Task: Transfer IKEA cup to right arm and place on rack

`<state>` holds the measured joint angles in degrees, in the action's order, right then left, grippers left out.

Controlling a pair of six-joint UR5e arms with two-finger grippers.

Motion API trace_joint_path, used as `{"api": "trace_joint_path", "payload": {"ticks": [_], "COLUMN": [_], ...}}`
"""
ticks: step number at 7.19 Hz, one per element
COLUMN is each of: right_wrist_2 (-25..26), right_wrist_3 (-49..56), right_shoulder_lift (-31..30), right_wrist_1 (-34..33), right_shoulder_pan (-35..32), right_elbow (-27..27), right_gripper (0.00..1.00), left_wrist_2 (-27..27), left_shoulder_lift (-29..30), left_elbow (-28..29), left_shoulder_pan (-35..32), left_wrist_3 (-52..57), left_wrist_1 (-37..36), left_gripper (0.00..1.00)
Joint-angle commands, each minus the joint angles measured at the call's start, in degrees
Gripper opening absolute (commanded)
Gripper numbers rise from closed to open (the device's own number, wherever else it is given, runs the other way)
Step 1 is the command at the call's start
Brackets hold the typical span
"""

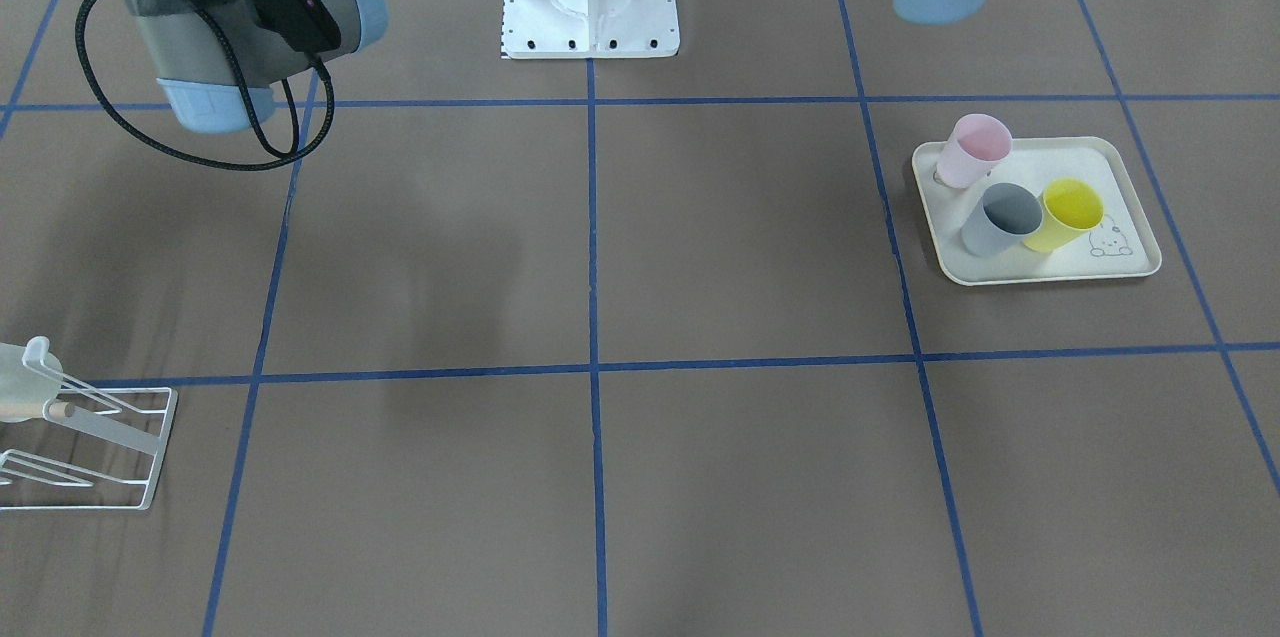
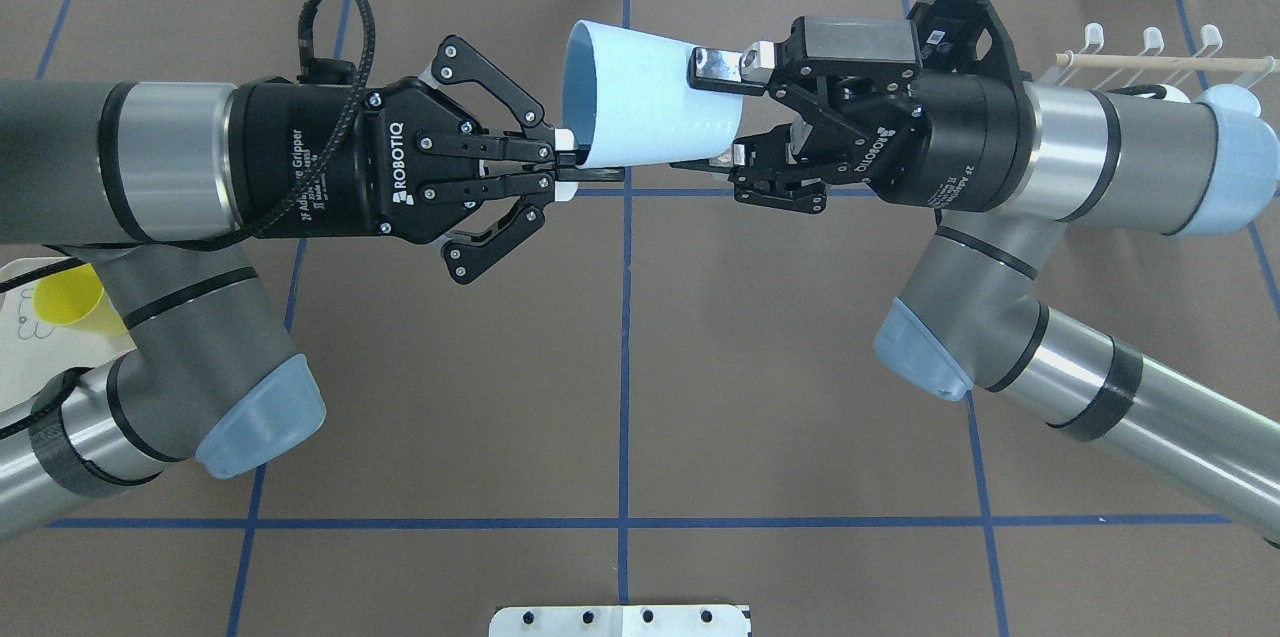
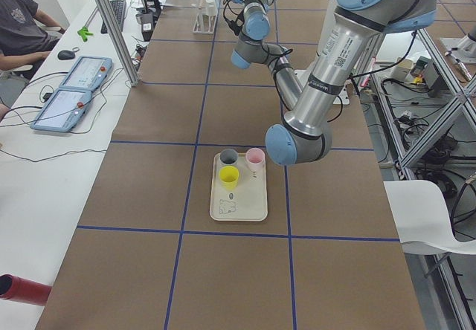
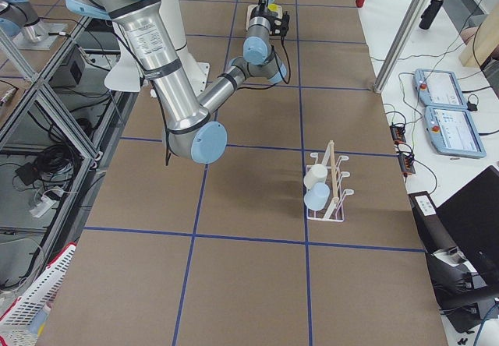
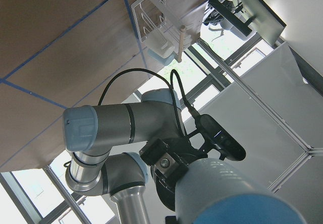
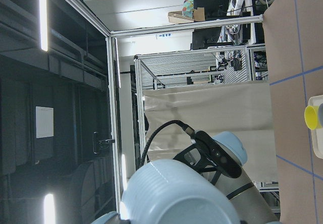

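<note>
Left gripper (image 2: 565, 162) pinches cup (image 2: 650, 102) rim; base points into right gripper (image 2: 722, 112), jaws straddling it; I can't confirm clamping.

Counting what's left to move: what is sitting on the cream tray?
Three cups sit on the tray: pink cup, grey cup, yellow cup. The tray surface under their bases is covered.

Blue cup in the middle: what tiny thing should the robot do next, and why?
Probably the right end effector should close snugly on the bottom of the cup. Its fingers sit on both sides, but a firm grip isn't clear. The left end effector pinches the rim and shouldn't let go first.
</note>
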<state>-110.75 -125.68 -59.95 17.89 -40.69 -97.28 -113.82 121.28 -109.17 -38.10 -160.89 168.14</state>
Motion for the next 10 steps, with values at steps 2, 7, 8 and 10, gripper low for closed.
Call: {"api": "trace_joint_path", "payload": {"ticks": [2,7,8,10], "right_wrist_2": [0.18,0.18,0.18,-0.26], "right_wrist_3": [0.00,0.35,1.31,8.04], "right_shoulder_lift": [-0.08,-1.04,-1.74,-3.58], "right_wrist_1": [3.63,3.99,3.91,-0.20], "right_shoulder_pan": [0.00,-0.70,-1.49,-1.93], "right_elbow": [2.00,1.74,2.01,3.32], "right_gripper": [0.46,0.46,0.46,0.43], "left_wrist_2": [0.00,-0.52,-1.31,-7.45], "left_shoulder_lift": [-0.26,-2.44,-3.50,-5.78], "left_elbow": [-0.17,-0.34,-0.17,-0.51], "left_shoulder_pan": [0.04,-6.25,-8.90,-12.16], "left_wrist_3": [0.58,4.00,7.57,20.46], "left_wrist_1": [-0.09,-2.36,-4.11,-10.68], "left_gripper": [1.00,1.00,1.00,1.00]}}
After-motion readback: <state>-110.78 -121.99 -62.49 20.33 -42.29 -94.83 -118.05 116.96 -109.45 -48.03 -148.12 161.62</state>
